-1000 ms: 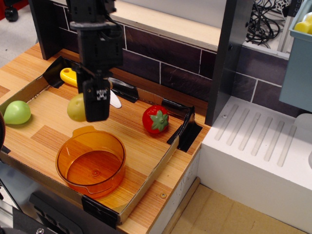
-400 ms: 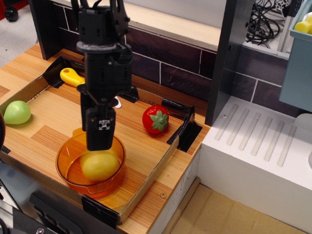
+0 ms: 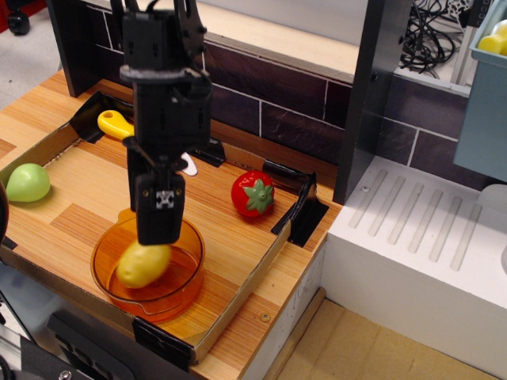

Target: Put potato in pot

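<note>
Tray (image 3: 238, 261): I see a shallow wood-grain board with low cardboard-like walls and black corner clips.
Arm: black, boxy, comes down from the top over the left half of the tray.
Pot (image 3: 181, 289): round, shallow, see-through orange plastic, small tab on the rim, front-left of the tray.
Pincer (image 3: 160, 229): tip hangs over the pot's rear half; one flat black finger faces my camera and hides the gap, so I cannot tell whether it is parted or closed.
Potato (image 3: 142, 264): yellow, oval, glossy, slightly lumpy, inside the pot, tilted, directly under the pincer tip; touching or not, unclear.
Strawberry (image 3: 253, 193): red, green leaf cap, right of the arm.
Green toy (image 3: 28, 182): smooth, rounded, at the tray's left edge.
Knife (image 3: 117, 124): yellow handle behind the arm, pale blade mostly hidden.
</note>
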Controlling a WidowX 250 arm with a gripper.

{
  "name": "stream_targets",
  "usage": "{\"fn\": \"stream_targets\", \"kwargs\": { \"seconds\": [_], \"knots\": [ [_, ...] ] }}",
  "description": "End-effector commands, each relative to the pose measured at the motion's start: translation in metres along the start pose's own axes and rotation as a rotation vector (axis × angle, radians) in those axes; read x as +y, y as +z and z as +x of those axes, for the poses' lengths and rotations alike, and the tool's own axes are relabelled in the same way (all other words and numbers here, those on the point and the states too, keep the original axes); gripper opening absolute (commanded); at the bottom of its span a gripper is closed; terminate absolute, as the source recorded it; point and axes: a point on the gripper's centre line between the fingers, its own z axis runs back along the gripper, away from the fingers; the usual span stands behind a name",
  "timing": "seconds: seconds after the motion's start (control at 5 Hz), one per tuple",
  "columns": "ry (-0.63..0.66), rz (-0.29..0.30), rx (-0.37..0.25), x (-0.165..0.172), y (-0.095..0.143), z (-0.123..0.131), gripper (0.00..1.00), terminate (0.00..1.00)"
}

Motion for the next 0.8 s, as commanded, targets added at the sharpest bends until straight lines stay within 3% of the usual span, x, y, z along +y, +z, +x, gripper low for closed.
{"fn": "stream_targets", "kwargs": {
  "seconds": [0.0,0.2,0.4,0.6],
  "knots": [
    [0.122,0.085,-0.126,0.031,0.062,0.0,1.0,0.0],
    [0.225,0.183,-0.242,0.036,0.085,-0.013,1.0,0.0],
    [0.225,0.183,-0.242,0.036,0.085,-0.013,1.0,0.0],
    [0.225,0.183,-0.242,0.036,0.085,-0.013,1.0,1.0]
  ]
}}
